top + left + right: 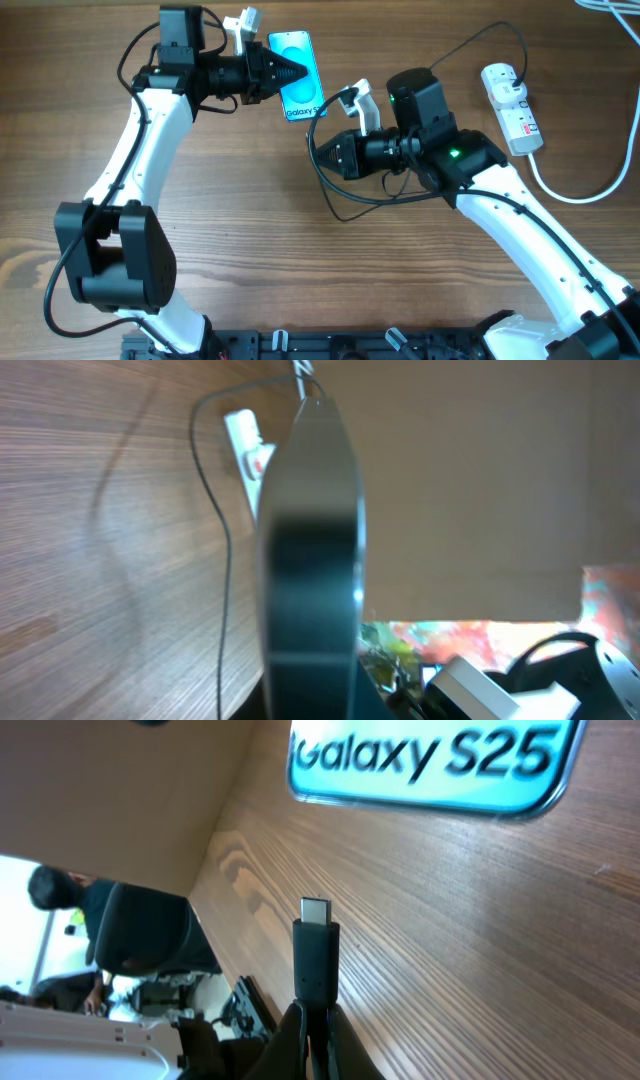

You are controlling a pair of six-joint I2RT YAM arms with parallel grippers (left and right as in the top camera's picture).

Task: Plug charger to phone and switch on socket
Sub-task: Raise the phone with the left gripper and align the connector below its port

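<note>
Half done at most, judging by the plug tip standing clear of the phone. Starting at the left: clamping the small rectangular smartphone with the teal-blue screen and silver edge (305, 98) in the left gripper (298, 72), closing on the phone's long left side and holding it well above the table, or so it seems. Seeing only a blurred silver edge (310, 560) of it from the left wrist.

Just right of the phone's lower end, pinching the long thin black charger cable (470, 42) by its black connector body in the closed right gripper (322, 152). Aiming the small metal plug tip (316, 910) at the phone's bottom edge, near but not touching.

Doing this step well probably means:
- squaring the flat tip to the port slot, hidden here
- bracing the phone firmly
- sliding straight in without twisting

Leaving the white oblong power strip (515, 110) untouched well right of the phone, apparently with the charger's white plug (503, 80) seated in it.

Reading "Galaxy S25" on the white band at the phone's lower end.
</note>
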